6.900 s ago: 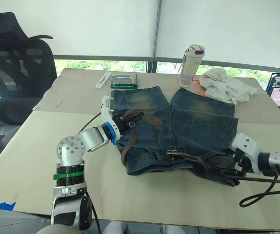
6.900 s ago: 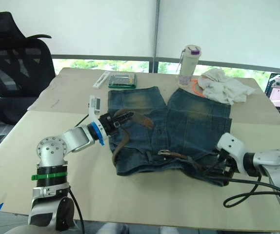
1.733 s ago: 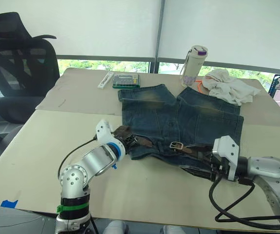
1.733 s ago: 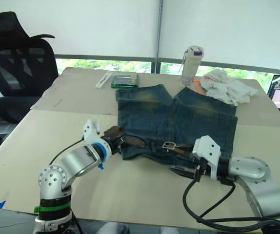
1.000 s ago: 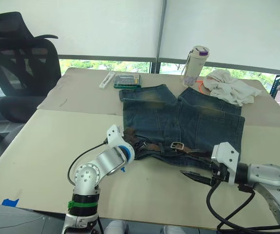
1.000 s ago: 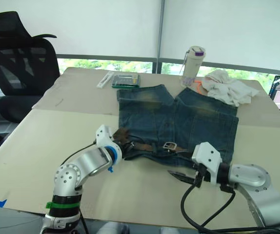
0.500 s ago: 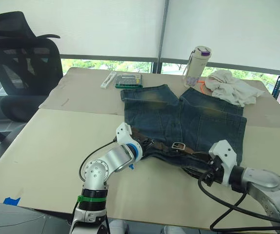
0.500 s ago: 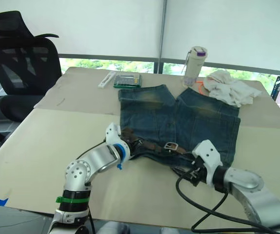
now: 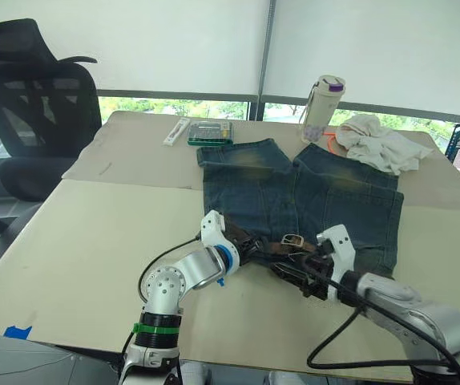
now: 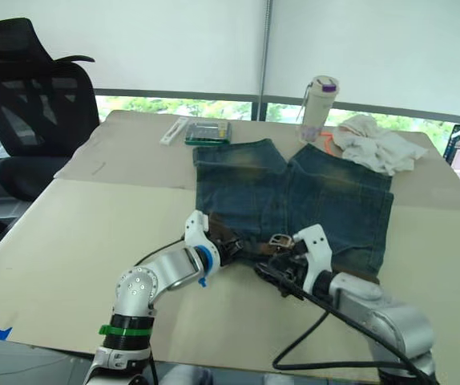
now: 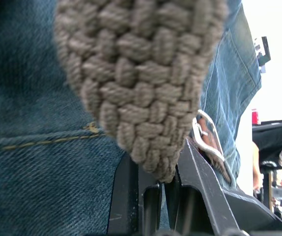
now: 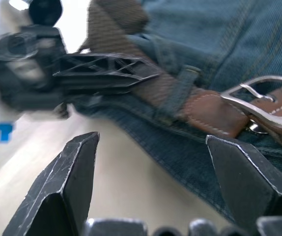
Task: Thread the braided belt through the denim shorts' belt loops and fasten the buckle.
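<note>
Left eye view: the shorts [image 9: 294, 192] are laid flat on the tabletop [image 9: 78, 233], legs pointing away from the robot and waistband along the near edge. The belt [image 9: 266, 245] is run along the waistband, with the buckle [image 9: 293, 239] seen near the waistband's middle.

The left pincer [image 9: 243, 244] is placed at the left end of the waistband. In the left wrist view, its fingers [image 11: 131, 196] are seen nearly together, with the braided end of the belt pinched between them over the denim.

The right pincer [image 9: 294, 273] is positioned just in front of the waistband, below the buckle. In the right wrist view, its fingers [image 12: 62, 182] are spread wide, with nothing between them; bare tabletop and the waistband edge are seen in the gap. In the same view, the belt is passed under one belt loop [image 12: 178, 93], and the buckle is seen beside it with its prong across the frame. The left pincer's black fingers are seen lying along the belt, just beyond that loop.

At the far edge of the tabletop, a bottle [image 9: 320, 107], a white cloth [image 9: 374, 140] and a green box [image 9: 210, 132] are located.
</note>
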Controlling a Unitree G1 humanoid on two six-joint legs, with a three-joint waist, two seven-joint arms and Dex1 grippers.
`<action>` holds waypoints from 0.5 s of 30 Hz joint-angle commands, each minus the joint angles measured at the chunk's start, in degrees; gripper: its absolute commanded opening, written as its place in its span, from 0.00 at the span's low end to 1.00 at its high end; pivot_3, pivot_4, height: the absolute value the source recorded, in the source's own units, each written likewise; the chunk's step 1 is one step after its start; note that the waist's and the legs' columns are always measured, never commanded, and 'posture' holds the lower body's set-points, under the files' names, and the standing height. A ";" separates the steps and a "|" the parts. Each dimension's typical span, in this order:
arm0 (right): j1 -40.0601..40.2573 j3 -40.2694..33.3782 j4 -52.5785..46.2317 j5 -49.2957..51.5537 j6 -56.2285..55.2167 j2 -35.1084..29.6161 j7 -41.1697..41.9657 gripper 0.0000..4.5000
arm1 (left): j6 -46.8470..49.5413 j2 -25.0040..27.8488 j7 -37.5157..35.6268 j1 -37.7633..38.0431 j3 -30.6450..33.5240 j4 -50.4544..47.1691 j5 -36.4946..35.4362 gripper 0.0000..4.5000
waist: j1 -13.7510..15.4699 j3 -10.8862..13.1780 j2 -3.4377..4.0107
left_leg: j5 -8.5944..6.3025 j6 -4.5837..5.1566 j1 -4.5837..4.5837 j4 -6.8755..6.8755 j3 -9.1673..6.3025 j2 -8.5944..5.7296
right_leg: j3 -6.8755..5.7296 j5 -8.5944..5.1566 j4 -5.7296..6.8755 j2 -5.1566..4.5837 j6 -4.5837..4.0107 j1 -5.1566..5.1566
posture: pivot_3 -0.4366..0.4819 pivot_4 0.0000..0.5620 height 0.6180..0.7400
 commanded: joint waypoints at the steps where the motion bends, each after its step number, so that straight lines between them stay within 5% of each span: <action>1: -2.66 -2.79 1.28 1.45 2.95 3.75 -4.95 0.86 | 1.26 -0.01 -1.90 0.97 0.16 -1.37 1.20 0.00 | -0.28 0.00 0.00 | 0.00 0.00 0.01 0.00 0.01 0.02 | 0.01 0.00 -0.01 0.02 0.00 0.00 | 0.48 0.27 1.00; 11: -4.72 0.22 4.97 -4.13 1.59 1.71 -7.50 0.86 | 2.37 -0.84 -4.58 1.51 1.10 -0.92 4.46 0.00 | -0.86 -0.01 0.02 | 0.00 0.01 0.02 0.00 0.00 0.02 | -0.02 0.00 0.02 0.04 0.00 0.01 | 0.48 0.27 1.00; 15: -6.11 -2.34 6.29 -0.91 6.39 6.05 -9.07 0.86 | 2.66 -1.06 -5.14 1.62 1.72 -0.94 5.04 0.00 | -1.05 -0.02 0.02 | 0.00 0.01 0.03 0.00 0.00 0.03 | -0.01 0.00 0.02 0.04 0.00 0.02 | 0.48 0.27 1.00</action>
